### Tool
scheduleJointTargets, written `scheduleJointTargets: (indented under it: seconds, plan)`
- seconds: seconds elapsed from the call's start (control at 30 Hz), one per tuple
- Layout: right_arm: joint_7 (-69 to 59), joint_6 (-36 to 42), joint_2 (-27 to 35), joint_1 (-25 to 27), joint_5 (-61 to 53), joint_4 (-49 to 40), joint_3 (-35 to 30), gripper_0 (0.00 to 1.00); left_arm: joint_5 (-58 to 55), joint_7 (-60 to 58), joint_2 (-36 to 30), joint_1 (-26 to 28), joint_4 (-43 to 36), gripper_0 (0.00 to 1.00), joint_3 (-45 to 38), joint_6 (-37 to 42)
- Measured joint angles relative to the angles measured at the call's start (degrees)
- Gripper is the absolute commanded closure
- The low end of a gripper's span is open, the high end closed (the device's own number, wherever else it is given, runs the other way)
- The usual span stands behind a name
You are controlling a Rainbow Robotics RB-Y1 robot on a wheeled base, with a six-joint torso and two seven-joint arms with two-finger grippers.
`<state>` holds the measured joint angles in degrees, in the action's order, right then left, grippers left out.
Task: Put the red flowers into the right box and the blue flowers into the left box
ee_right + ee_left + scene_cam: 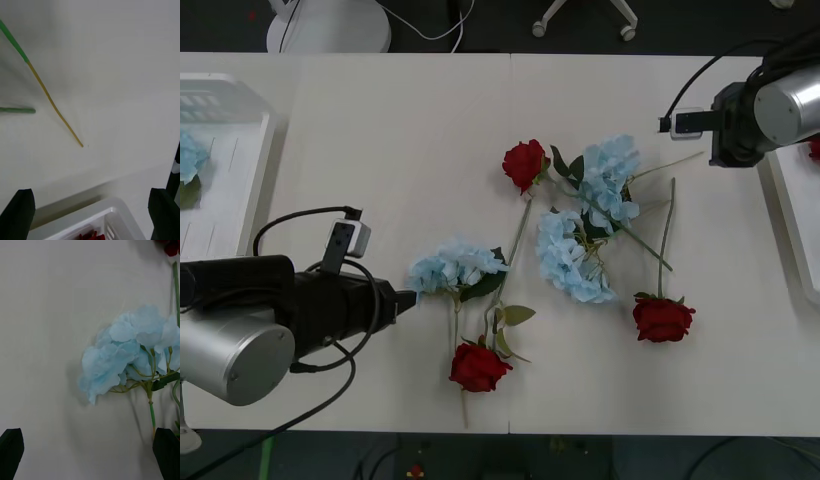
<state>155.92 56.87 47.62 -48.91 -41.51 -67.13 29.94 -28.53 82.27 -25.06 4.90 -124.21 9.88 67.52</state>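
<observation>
Three red flowers lie on the table: one point(525, 163) at the middle back, one point(663, 318) to the right, one point(479, 367) near the front edge. Blue flowers lie among them, a pair point(590, 215) at centre and one cluster point(455, 268) just ahead of my left gripper point(405, 298). The left wrist view shows this cluster point(123, 356) beyond the open black fingers point(165, 450), untouched. My right gripper point(92, 195) stands open and empty over the corner of the right box point(101, 213), where red petals point(92, 236) show. The left box point(240, 120) holds a blue flower point(190, 155).
Two flower stems, one point(52, 101) yellow-green and one point(17, 110) green, lie on the white table beyond my right gripper. The right box point(792, 220) sits at the table's right edge. Chair bases stand on the dark floor behind the table.
</observation>
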Motion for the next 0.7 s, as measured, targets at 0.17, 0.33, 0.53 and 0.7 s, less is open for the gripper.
scheduleJointTargets:
  seconds: [0.17, 0.33, 0.53, 0.7]
  plan:
    - [0.00, 0.00, -3.12, -0.04, 0.60, 1.02, 0.00, 0.12, 2.05, -0.01, 0.52, -0.01, 4.00, 0.00, 2.73, -1.89]
    - [0.00, 0.00, -5.35, -0.06, 0.60, 3.43, 0.00, 0.12, 5.92, -0.01, 2.45, -0.62, 7.68, 0.00, 5.55, -2.06]
    - [0.00, 0.00, -6.22, -0.06, 0.39, 4.61, 0.40, 0.12, 7.46, -0.01, 4.09, -2.75, 11.11, 0.00, 7.75, -2.06]
    - [0.00, 0.00, -6.40, -0.07, 0.45, 4.64, 1.97, 0.12, 7.73, -0.01, 4.39, -3.63, 11.37, 0.00, 8.85, -2.06]
